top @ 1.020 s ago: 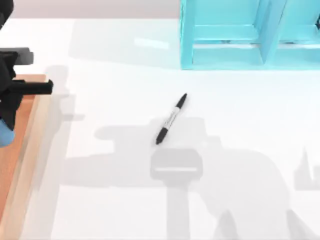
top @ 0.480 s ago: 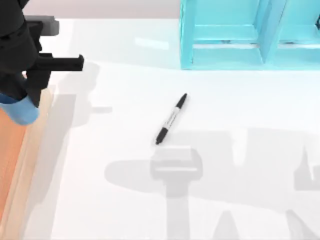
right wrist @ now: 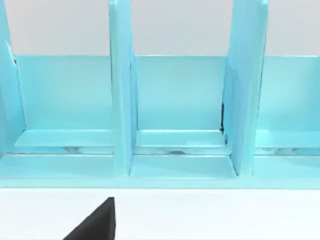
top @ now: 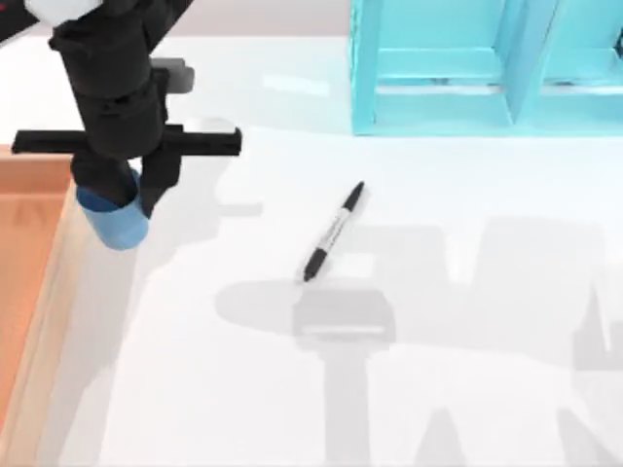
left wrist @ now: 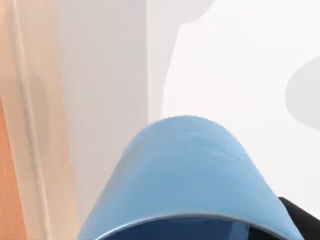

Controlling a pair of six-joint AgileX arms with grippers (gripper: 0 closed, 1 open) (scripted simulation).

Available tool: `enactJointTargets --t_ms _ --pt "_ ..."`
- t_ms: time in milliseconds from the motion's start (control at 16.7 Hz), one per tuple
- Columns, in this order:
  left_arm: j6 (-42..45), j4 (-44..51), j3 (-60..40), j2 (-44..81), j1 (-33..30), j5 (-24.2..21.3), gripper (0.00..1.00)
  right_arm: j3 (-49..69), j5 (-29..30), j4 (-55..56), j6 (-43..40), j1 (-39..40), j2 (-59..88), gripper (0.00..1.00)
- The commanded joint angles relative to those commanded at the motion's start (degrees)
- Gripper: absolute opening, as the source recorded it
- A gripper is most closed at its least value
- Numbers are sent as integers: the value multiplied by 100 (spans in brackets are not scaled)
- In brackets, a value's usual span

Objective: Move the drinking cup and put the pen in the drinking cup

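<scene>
The left gripper (top: 125, 190) hangs over the bench (top: 467, 389) near its left edge, toward the far side, clamped on the cup (top: 115, 219). The blue cup sits under the black wrist, its lower body sticking out below and tilted a little, just past the inner rim of the wooden tray (top: 29, 253) that lies along the left edge. From the left wrist camera the cup (left wrist: 185, 175) looms close, its rounded wall turned toward the white bench (left wrist: 240, 75) with the tray's pale wooden rim (left wrist: 30, 100) off to one side. Whether the cup touches the bench or is lifted off it I cannot tell.

The pen (top: 334, 232) lies flat near the middle of the bench, well apart from the cup, slanted so that one black end points toward the far right corner and the other toward the near left. Nothing touches it.

A light-blue shelf rack (top: 487, 68) stands at the far edge on the right side, its open compartments facing the bench. The right wrist camera looks straight at that rack (right wrist: 175, 115), with a black piece at the lower edge of its picture; I cannot tell how the right gripper's fingers stand.
</scene>
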State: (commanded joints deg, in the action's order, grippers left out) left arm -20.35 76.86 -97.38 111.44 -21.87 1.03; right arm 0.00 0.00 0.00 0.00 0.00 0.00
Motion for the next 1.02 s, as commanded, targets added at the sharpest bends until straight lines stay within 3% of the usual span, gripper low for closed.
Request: enactJointTargets --t_ms 300,600,1020 --pt "-524 -589 -103 689 -527 86 0 0 0 0 0 0 0 100" --pt "-535 -672 -10 693 -468 77 0 0 0 0 0 0 0 100" --pt "-420 -1555 738 811 -424 87 0 0 0 0 0 0 0 100"
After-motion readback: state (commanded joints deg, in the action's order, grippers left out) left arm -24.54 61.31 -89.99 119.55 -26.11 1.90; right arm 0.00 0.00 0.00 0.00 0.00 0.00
